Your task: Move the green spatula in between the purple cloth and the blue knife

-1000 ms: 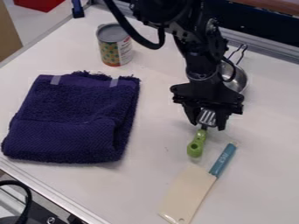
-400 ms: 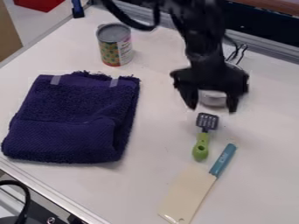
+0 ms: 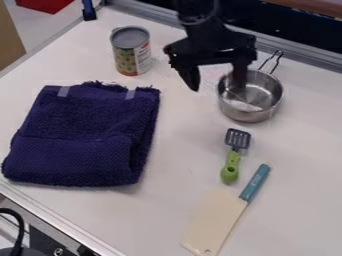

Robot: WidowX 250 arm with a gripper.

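My claw [image 3: 215, 80] is spread, one finger overlapping the metal pot [image 3: 250, 112]; can't tell if it dips in. Upright can [image 3: 133, 56] off the claw's other side. Green spatula [image 3: 230, 166] flat on counter [image 3: 175, 150], camera side of claw and pot.

Bright light, perhaps overhead; faint shadow by purple cloth [image 3: 83, 135]; glints on pan [image 3: 247, 113].

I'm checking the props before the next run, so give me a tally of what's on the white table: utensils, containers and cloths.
Utensils: 2 (green spatula, blue-handled knife)
Containers: 2 (tin can, metal saucepan)
Cloths: 1 (purple towel)
Total: 5
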